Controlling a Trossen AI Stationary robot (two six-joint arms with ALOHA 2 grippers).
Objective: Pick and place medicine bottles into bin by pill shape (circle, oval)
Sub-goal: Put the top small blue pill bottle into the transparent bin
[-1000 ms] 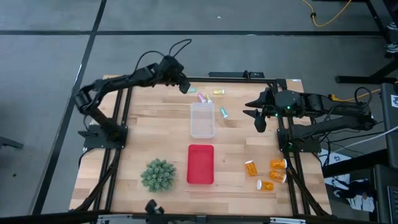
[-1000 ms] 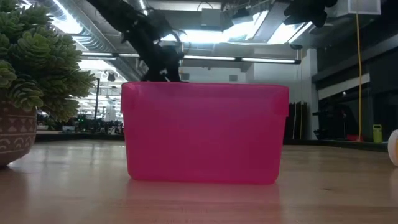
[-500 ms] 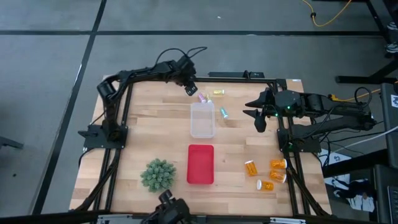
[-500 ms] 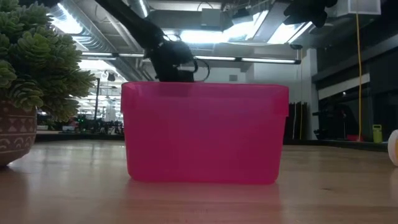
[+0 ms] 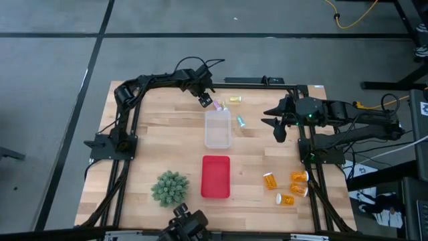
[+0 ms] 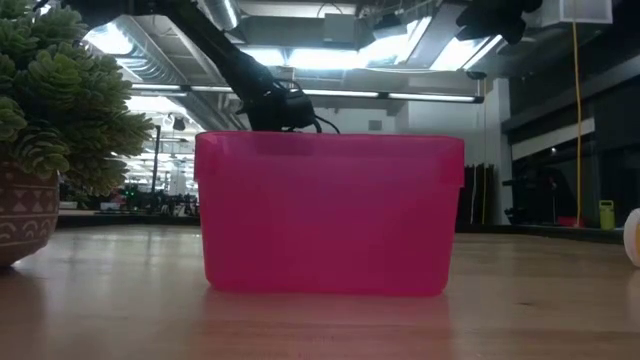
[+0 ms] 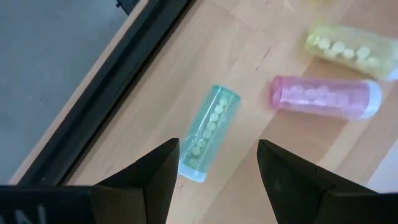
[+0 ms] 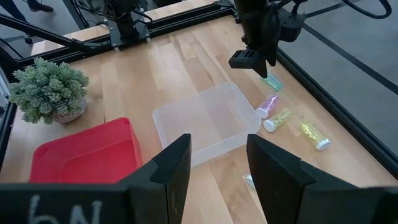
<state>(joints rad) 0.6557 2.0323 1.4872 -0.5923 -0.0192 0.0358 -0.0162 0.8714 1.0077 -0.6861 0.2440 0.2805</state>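
Spread wide and holding nothing, the left gripper (image 7: 214, 177) is hovering over the far edge of the table (image 5: 154, 144), with the green vial (image 7: 208, 132) lying on its side just beyond its fingertips. Slightly farther out, the pink vial (image 7: 323, 98) and yellow vial (image 7: 348, 50) are lying flat near each other. Beside them the clear bin (image 5: 218, 128) is sitting, then the red bin (image 5: 215, 177). Off to the side, the right gripper (image 5: 275, 124) is hanging with fingers parted, empty, and the orange bottles (image 5: 289, 187) are lying close together near the table's front corner.
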